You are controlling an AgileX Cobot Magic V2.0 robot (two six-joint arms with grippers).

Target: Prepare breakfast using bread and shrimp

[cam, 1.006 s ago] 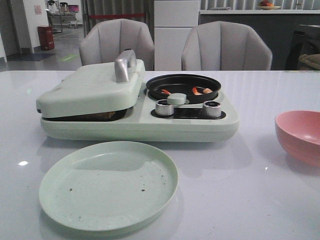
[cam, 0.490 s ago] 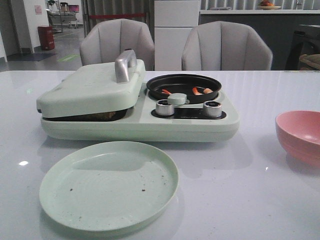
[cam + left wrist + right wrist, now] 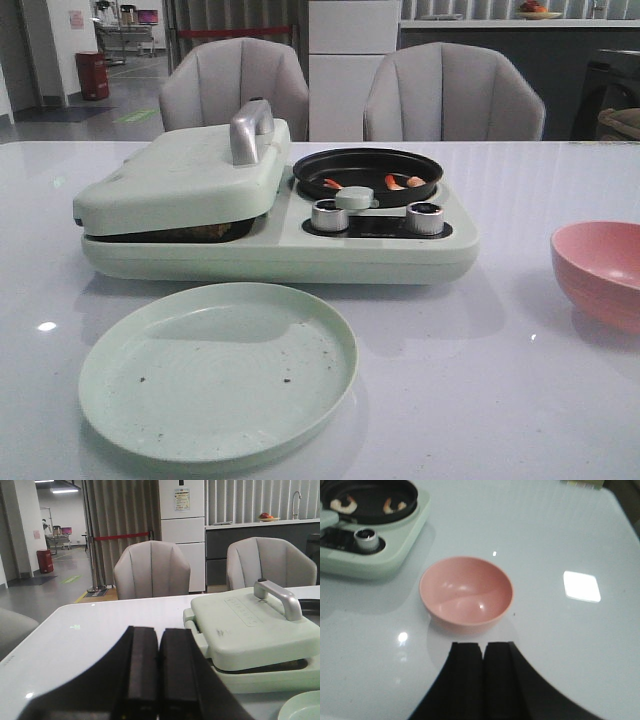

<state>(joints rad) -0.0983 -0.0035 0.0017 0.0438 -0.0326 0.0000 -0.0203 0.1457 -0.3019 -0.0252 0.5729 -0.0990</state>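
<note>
The left gripper (image 3: 159, 672) is sitting clenched with its two dark fingers pressed together and nothing between them, hanging over the white table (image 3: 520, 330) to the left of the pale green breakfast maker (image 3: 280, 240). The right gripper (image 3: 483, 677) is likewise closed on nothing, hovering just near the pink bowl (image 3: 466, 591), which is standing empty to the right of the appliance. Moving outward, the hinged lid (image 3: 252, 630) with its silver handle (image 3: 249, 129) is lying down over the griddle side, and a dark brownish edge is peeking out of the gap beneath it; that is probably the bread (image 3: 205, 232), though too little is showing to count slices or be sure. In the round black pan (image 3: 367, 173) on the right side of the appliance, the shrimp (image 3: 394, 183) are lying: three small orange-and-white curls in the front view (the right wrist view catches only two). Two silver knobs (image 3: 329, 215) are sitting in front of the pan, with a small green pan handle between them. One pale green plate (image 3: 218, 370) is waiting empty at the near edge, speckled with a few crumbs. As for handling, the shrimp are likely to be light, soft and a little slippery, so pinching each across its curled body should be gentler than chasing the tail; the bread will probably be soft and easily crushed, best taken by a crust edge once the lid is being lifted by its handle.
</note>
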